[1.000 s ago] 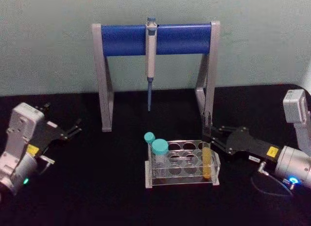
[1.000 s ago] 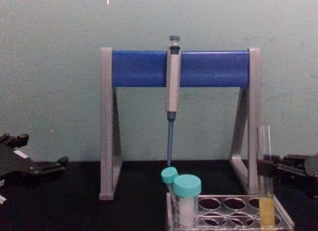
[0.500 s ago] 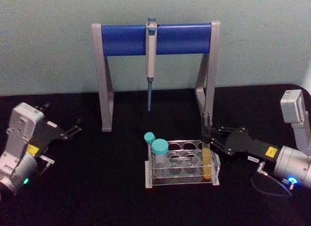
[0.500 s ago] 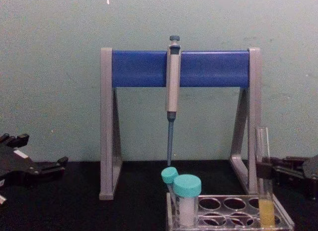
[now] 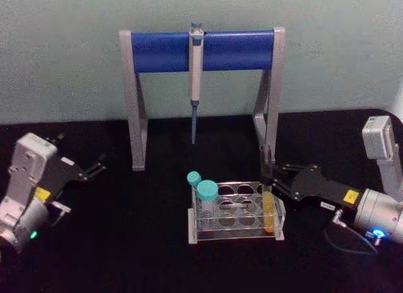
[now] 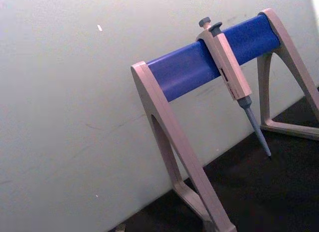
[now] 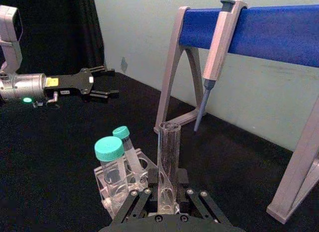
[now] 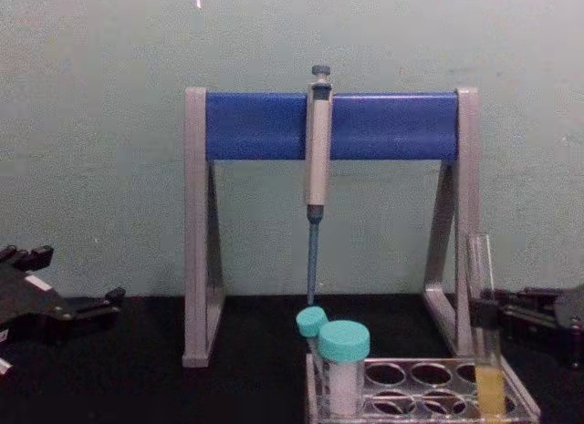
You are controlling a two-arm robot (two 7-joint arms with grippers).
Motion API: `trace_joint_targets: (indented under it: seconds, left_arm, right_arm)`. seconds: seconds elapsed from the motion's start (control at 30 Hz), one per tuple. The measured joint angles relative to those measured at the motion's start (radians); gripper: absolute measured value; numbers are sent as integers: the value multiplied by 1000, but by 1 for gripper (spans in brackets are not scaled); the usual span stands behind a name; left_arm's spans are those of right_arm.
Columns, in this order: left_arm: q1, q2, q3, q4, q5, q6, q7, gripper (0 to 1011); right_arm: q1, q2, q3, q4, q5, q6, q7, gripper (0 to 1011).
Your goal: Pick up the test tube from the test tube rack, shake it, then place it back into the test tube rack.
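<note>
- A black table (image 5: pixel 126 242) runs up to a pale green wall.
- A tall grey stand (image 5: pixel 201 91) with a blue crossbar stands at the back, at twelve o'clock from the rack. A grey-blue pipette (image 5: pixel 195 79) hangs from the middle of the bar, tip down.
- The left gripper (image 5: pixel 94 167) rests at nine o'clock, well apart from the rack, its fingers wide apart and holding nothing.
- The right gripper (image 5: pixel 269 178) reaches in from three o'clock. Its fingers are closed on the glass of the test tube (image 5: pixel 267 198), above the liquid.
- The clear test tube rack (image 5: pixel 236 212) sits at the table's centre.
- Two teal-capped tubes (image 5: pixel 203 195) stand in the rack's nine o'clock end.
- The test tube stands upright at the rack's three o'clock end, its yellow-orange lower part down inside a hole.
</note>
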Motion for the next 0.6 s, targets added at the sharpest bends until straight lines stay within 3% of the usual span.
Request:
trace_joint_targets:
  seconds: [0.43,0.6]
  left_arm:
    - [0,0,0,0,0,0,0,1001]
    - [0,0,0,0,0,0,0,1001]
  right_arm:
    - [-1,1,1,-1,0,-1,1,229]
    - [-2,1,1,-1,0,-1,1,368]
